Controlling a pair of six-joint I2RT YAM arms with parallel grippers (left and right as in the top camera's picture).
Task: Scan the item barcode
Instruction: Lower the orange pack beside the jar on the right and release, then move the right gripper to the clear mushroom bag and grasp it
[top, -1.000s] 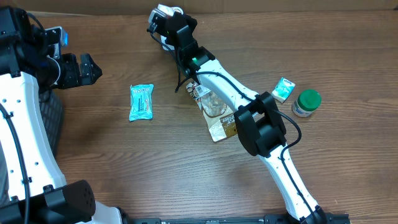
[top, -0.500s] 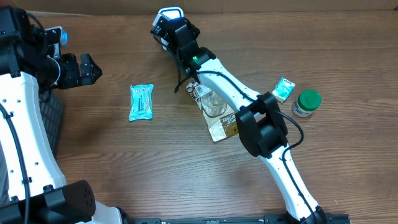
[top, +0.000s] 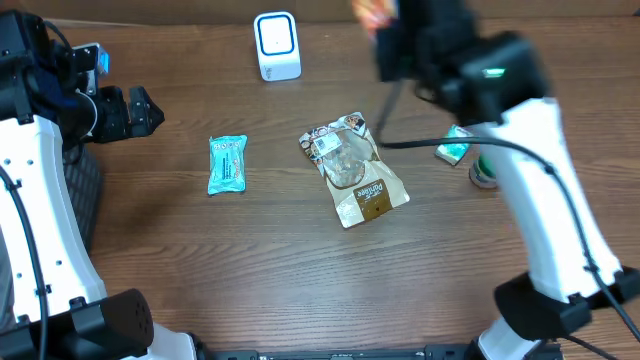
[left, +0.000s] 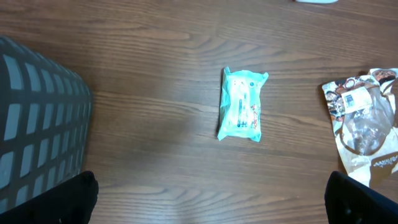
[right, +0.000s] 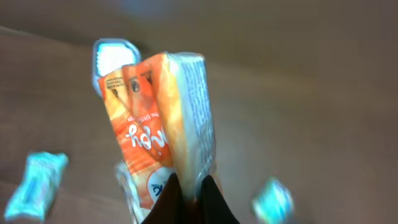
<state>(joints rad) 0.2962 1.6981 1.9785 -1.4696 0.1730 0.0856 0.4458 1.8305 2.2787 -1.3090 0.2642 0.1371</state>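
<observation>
Within right tool (right: 191, 190): orange packet (right: 155, 124); basket (left: 37, 124) interior unseen.

1. The right arm (top: 530, 140) is no longer stretching across the table toward the back left; it is now standing over the right side, blurred.
2. The right gripper (right: 189, 193) is pinching the orange packet (right: 165, 124) by its lower edge, well clear of the white scanner (top: 277, 45) it was hovering at a second ago.
3. The white scanner is now showing in full, no longer half covered.
4. The brown pouch (top: 355, 172) is lying uncovered, with the arm no longer crossing it.
5. The teal box (top: 450, 152) and green-lidded jar (top: 484, 176) are now being partly hidden by the arm.
</observation>
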